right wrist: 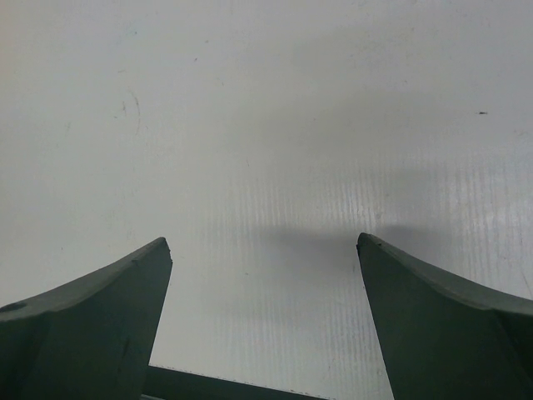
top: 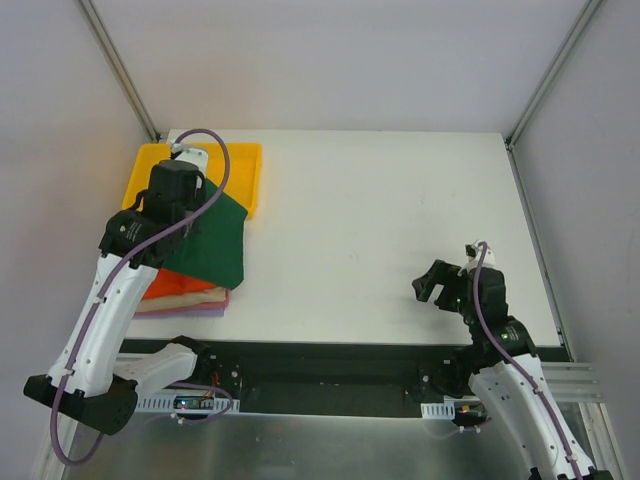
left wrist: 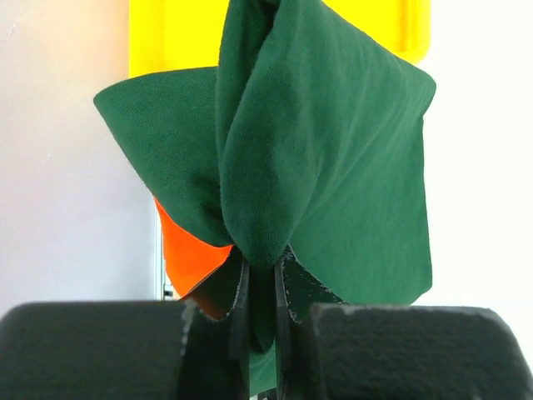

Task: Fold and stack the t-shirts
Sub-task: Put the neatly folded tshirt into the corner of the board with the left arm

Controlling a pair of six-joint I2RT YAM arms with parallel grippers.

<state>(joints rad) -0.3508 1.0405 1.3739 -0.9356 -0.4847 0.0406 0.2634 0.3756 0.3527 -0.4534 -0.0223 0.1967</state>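
A folded dark green t-shirt (top: 215,243) hangs from my left gripper (left wrist: 260,271), which is shut on a bunched fold of it (left wrist: 291,150). It hovers over a stack of folded t-shirts at the table's left edge: an orange one (top: 170,285) on top, a beige one (top: 185,298) under it and a pale lilac one (top: 195,311) at the bottom. The orange shirt (left wrist: 187,250) also shows below the green cloth in the left wrist view. My right gripper (right wrist: 265,250) stands open over bare table (right wrist: 266,125) at the right (top: 440,283), holding nothing.
A yellow plastic tray (top: 245,165) sits at the back left corner, partly hidden by the left arm; its wall (left wrist: 175,37) shows behind the green cloth. White walls close in the table on the left, back and right.
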